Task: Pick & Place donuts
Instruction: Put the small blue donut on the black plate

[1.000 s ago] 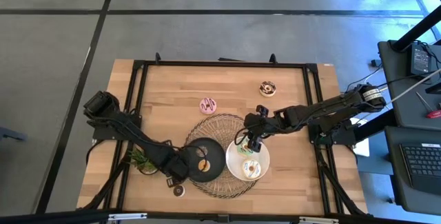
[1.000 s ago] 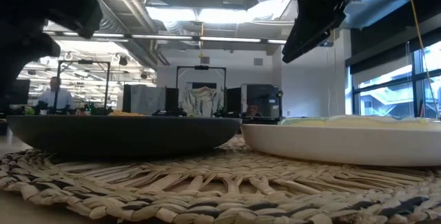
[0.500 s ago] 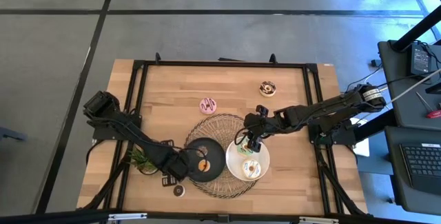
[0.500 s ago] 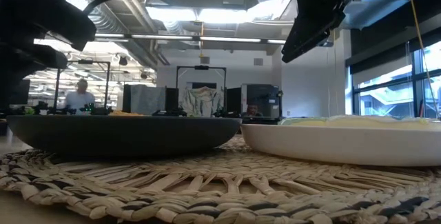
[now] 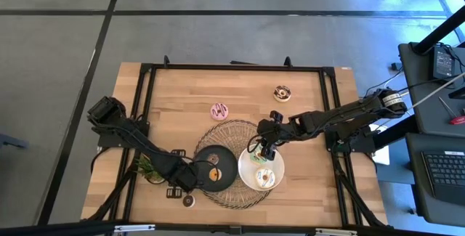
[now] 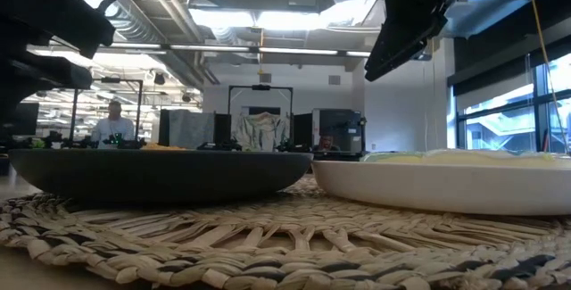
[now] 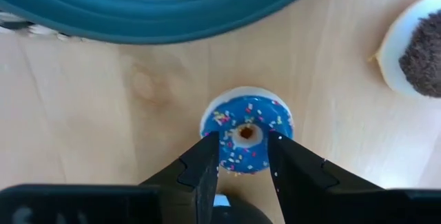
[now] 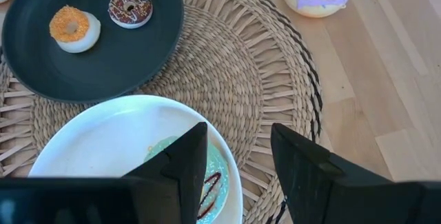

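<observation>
In the left wrist view my left gripper (image 7: 244, 141) is open and points down at a mini donut with blue-purple icing and sprinkles (image 7: 247, 124), which lies flat on the wood. Its fingertips stand over the donut's two sides. In the high view this gripper (image 5: 176, 187) is just off the black plate's (image 5: 227, 162) near-left rim. The plate holds the orange mini (image 8: 74, 27) and the brown mini (image 8: 131, 7). The dark mini (image 5: 188, 200) lies nearby. My right gripper (image 8: 238, 148) hangs open above the white plate (image 8: 103, 134), over the green donut (image 8: 215, 172); the cream donut (image 5: 265, 179) lies beside it. My left gripper comes at the blue-purple mini from above, one fingertip (image 7: 210, 151) over each side of the ring (image 7: 234, 160). I cannot tell whether the fingers touch it. The donut lies flat on the table.
Both plates sit on a round woven mat (image 5: 236, 131). The pink donut (image 5: 219, 110) and the chocolate-and-white donut (image 5: 282, 93) lie on bare wood toward the far edge. A small green plant (image 5: 145, 167) stands to the left of my left gripper. A person shows far off in the room.
My left gripper has moved a short way off the black plate's left rim, toward the table's near left, and now stands over the blue-purple mini.
</observation>
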Tool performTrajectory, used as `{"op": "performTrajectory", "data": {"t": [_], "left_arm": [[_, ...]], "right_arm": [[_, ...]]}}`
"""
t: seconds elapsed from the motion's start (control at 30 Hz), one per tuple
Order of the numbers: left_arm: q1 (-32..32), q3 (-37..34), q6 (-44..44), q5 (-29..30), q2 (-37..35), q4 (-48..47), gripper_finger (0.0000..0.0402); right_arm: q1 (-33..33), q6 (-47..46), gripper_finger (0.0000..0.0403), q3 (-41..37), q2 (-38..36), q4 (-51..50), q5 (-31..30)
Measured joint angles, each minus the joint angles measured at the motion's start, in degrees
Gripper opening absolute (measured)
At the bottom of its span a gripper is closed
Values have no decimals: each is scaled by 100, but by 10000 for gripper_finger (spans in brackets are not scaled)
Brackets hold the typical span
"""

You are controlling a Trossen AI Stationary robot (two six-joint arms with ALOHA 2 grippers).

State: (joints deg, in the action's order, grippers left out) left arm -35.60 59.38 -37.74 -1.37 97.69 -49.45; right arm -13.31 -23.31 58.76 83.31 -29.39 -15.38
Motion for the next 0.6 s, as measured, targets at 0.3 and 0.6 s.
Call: {"op": "performTrajectory", "data": {"t": [0.3, 0.6], "left_arm": [[1, 1, 1, 123, 0, 8, 117], [1, 1, 3, 169, 47, 24, 113]], "right_arm": [[1, -2, 163, 0, 0, -2, 0], [0, -2, 163, 0, 0, -4, 0]]}}
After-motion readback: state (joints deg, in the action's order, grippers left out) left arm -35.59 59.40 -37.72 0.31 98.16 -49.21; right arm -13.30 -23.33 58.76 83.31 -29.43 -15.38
